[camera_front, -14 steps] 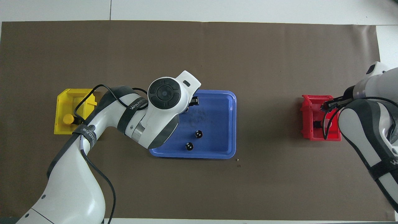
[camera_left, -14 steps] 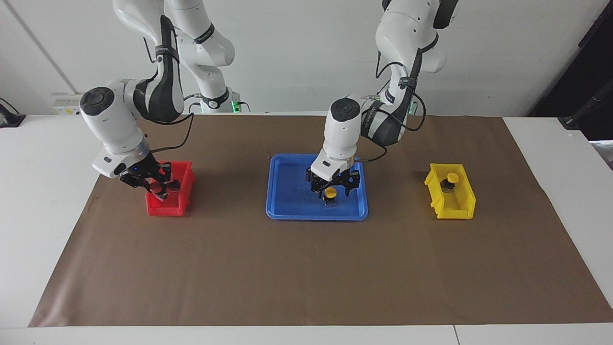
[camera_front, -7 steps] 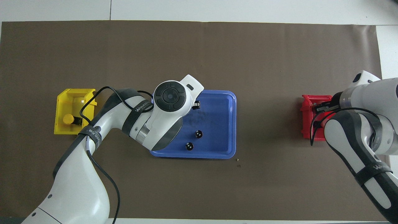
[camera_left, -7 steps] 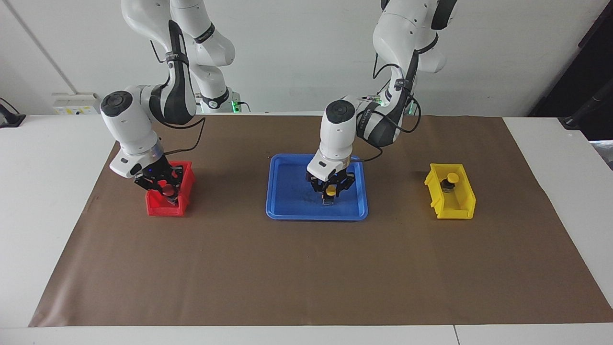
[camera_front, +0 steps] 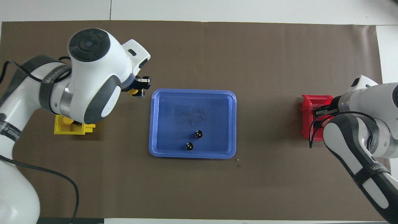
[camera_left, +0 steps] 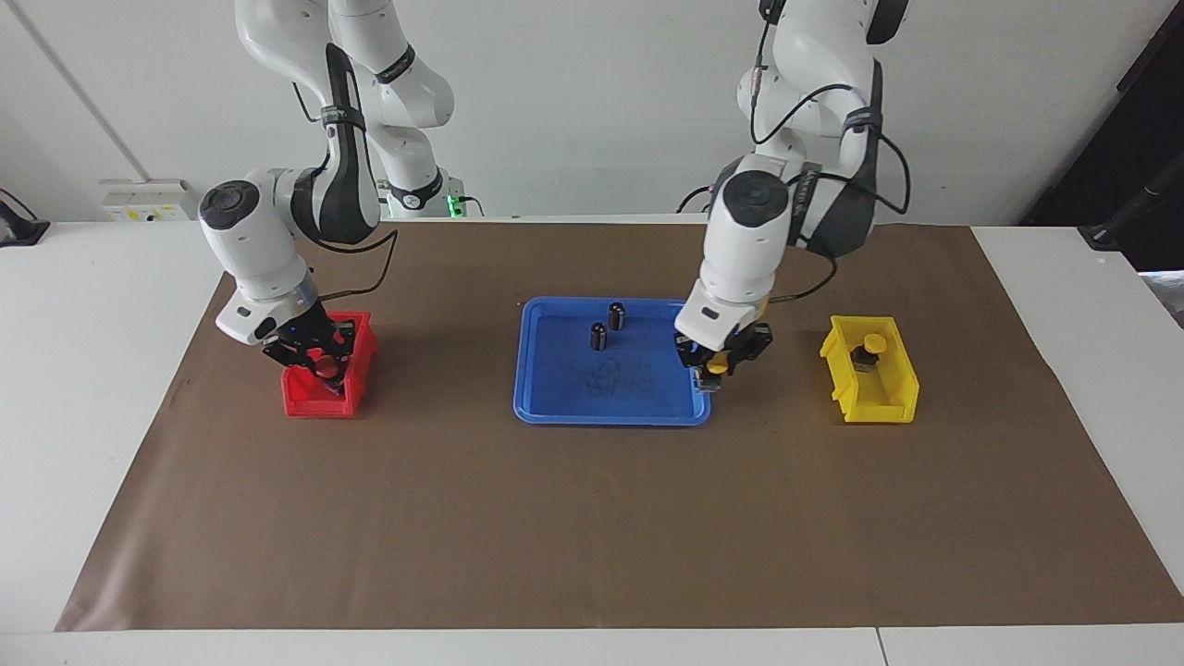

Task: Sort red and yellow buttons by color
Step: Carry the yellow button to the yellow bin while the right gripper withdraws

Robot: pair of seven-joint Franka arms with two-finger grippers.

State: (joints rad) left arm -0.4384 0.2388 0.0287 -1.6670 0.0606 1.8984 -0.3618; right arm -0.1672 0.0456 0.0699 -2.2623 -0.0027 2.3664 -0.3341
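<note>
The blue tray [camera_left: 555, 412] holds two dark cylinders [camera_left: 607, 326]. The yellow bin [camera_left: 897, 407] holds one yellow button [camera_left: 869, 350]. The left end effector [camera_left: 715, 368], closed on another yellow button [camera_left: 714, 369], hangs over the tray's edge. The right end effector [camera_left: 314, 363] is in the red bin [camera_left: 310, 404], gripping a red button [camera_left: 325, 369].

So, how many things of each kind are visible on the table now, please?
Yellow buttons: 2
Red buttons: 1 in view
Dark cylinders: 2
Bins: 2
Blue tray: 1
Total: 8

Two yellow buttons [camera_left: 713, 368] [camera_left: 869, 345]; one red button [camera_left: 324, 369]; two dark cylinders [camera_left: 617, 316] [camera_left: 598, 336]; one blue tray [camera_left: 555, 407]; two bins [camera_left: 305, 403] [camera_left: 902, 379].
</note>
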